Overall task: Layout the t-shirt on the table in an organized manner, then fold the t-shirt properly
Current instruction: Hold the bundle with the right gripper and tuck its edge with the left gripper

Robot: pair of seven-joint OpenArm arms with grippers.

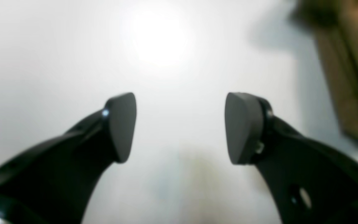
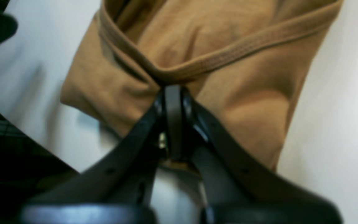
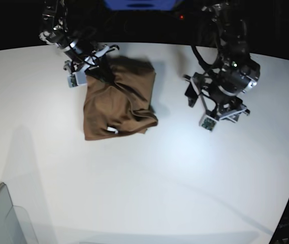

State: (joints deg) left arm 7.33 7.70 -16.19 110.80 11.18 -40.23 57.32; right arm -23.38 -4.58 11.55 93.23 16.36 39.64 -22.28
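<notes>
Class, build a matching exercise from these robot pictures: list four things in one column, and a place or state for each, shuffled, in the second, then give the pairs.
Column one:
1. left gripper
2. right gripper
3. t-shirt
4. grey bin

Column two:
A. bunched in a brown heap on the white table
B. jaws apart over bare tabletop
C. at the table's near corner
D. shut on a ribbed hem of cloth

Pairs: 1-B, 2-D, 3-A, 4-C

Black arms, teardrop-padded tool [image 1: 180, 127] tips
</notes>
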